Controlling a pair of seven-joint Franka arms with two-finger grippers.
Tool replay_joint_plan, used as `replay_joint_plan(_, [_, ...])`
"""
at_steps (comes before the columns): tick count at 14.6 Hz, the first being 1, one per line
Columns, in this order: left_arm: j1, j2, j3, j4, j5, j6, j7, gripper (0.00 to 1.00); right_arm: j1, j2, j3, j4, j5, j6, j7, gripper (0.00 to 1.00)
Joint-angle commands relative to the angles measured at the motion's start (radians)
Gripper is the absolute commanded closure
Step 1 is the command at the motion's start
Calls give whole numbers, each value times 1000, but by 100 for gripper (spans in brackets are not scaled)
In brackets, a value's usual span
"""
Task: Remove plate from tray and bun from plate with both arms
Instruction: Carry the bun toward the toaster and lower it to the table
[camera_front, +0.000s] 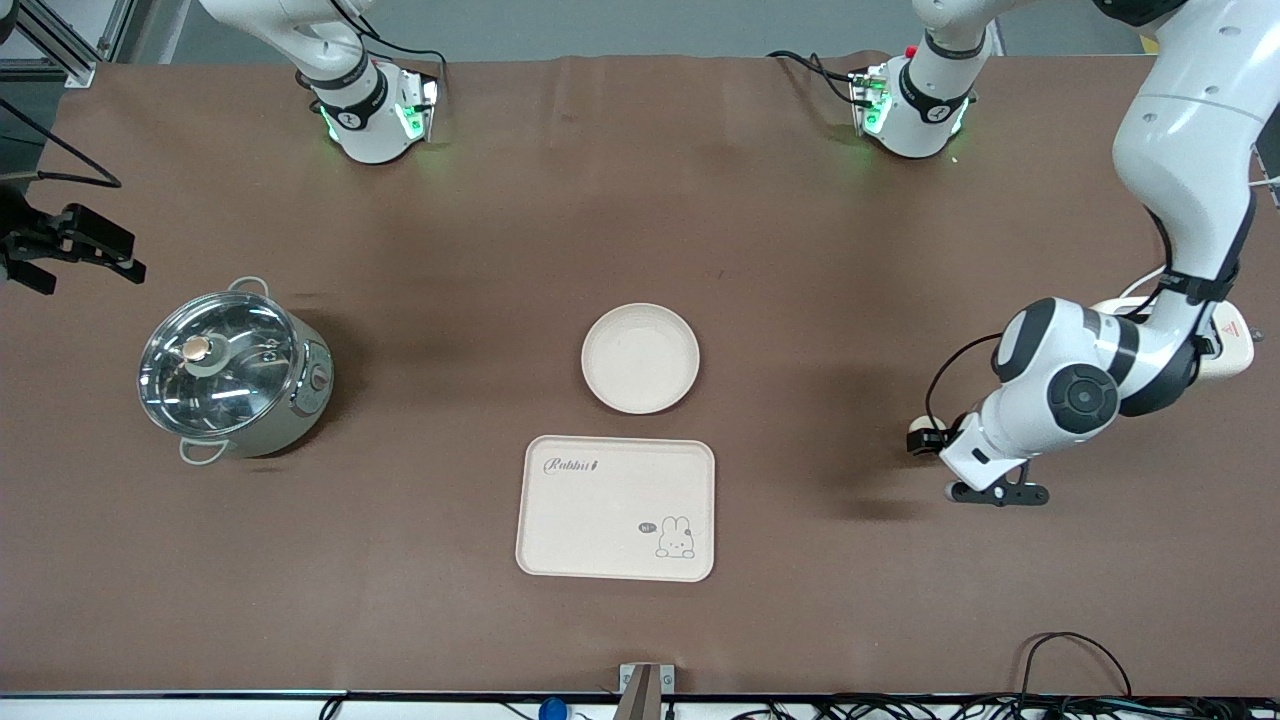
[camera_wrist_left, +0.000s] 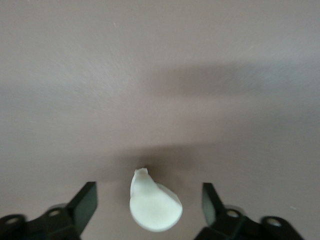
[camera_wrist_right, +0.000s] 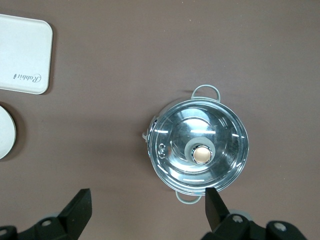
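Plate (camera_front: 640, 358): round, shallow, matte cream, raised rim; empty, on the brown surface (camera_front: 640, 200), off the tray.
Tray (camera_front: 616, 507): flat cream rectangle, rounded corners, rabbit print; bare, nearer the front camera than the plate.
Bun (camera_wrist_left: 154, 204): small pale smooth lump on the surface at the left arm's end, between the spread fingers of the left claw (camera_wrist_left: 150, 205); released, by the look of it.
Right claw (camera_wrist_right: 147, 212): wide, empty, waiting above the lidded steel pot (camera_wrist_right: 198, 151).
Next: probably only lift clear.
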Motion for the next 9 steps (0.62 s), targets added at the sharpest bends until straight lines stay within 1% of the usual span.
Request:
replay_joint_plan(1, [0, -91, -48, 123, -91, -178, -2, 0, 2, 5, -1, 10, -7, -3, -2, 0])
replay_joint_plan(3, [0, -125, -60, 184, -138, -252, -1, 0, 1, 5, -1, 12, -5, -5, -3, 0])
replay_joint_plan(5, [-2, -197, -59, 188, -183, -283, 1, 0, 2, 4, -1, 20, 1, -11, 0, 0])
replay_joint_plan(6, [-5, -249, -51, 186, -225, -301, 6, 0, 4, 2, -1, 36, 13, -12, 1, 0])
replay_joint_plan(7, [-14, -307, -37, 186, -268, -346, 7, 0, 5, 4, 1, 44, 18, -14, 3, 0])
replay_joint_plan(9, [-46, -413, 18, 186, -326, -407, 62, 0, 5, 2, 1, 49, 18, -14, 0, 0])
